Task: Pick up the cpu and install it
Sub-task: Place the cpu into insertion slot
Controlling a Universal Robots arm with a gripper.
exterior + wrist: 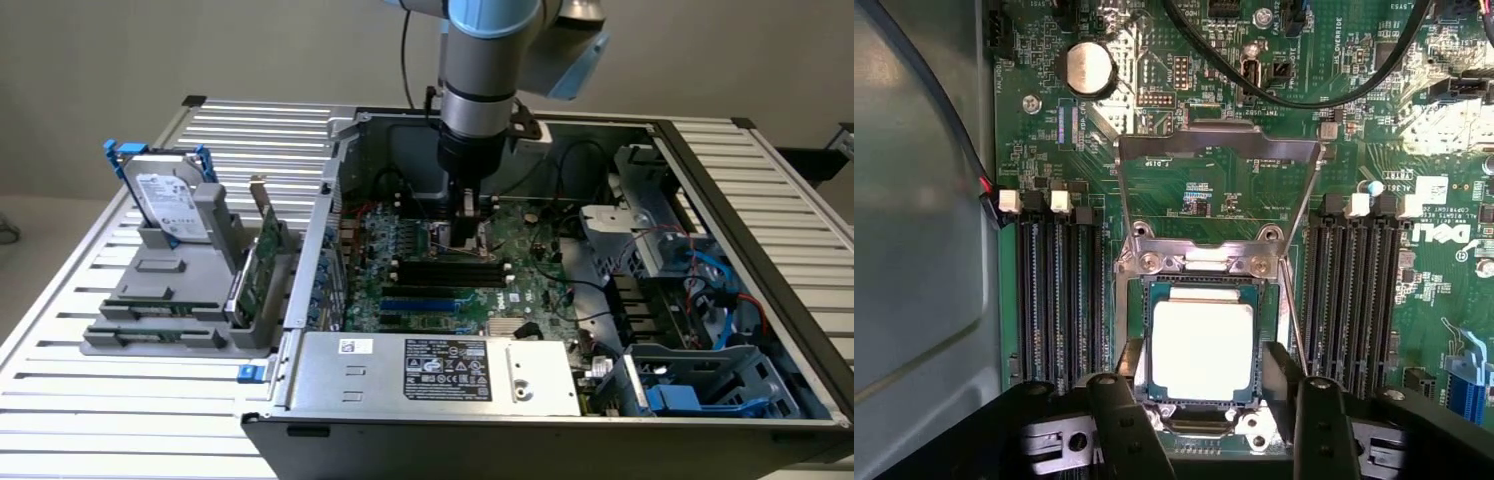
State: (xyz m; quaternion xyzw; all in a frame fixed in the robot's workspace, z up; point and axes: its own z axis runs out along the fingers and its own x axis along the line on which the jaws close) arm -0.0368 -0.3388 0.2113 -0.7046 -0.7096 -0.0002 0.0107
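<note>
Within the socket (pixel 1140 345) — the cpu (pixel 1202 350)

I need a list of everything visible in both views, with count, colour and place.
table: one, silver slats, under everything
computer case: one, dark grey, open, on the table
motherboard: one, green, inside the case
cpu: one, silver top, lying in the motherboard's socket
socket frame: one, bare metal, swung open beside the cpu
memory slots: two banks, black, flanking the cpu
power supply: one, silver, in the case
holder: one, grey, table, exterior view's left
hard drive: one, silver, blue bracket, upright in the holder
circuit cards: count unclear, green, in the holder
arm: one, grey and blue, reaching into the case
tool: one, black, over the cpu
</note>
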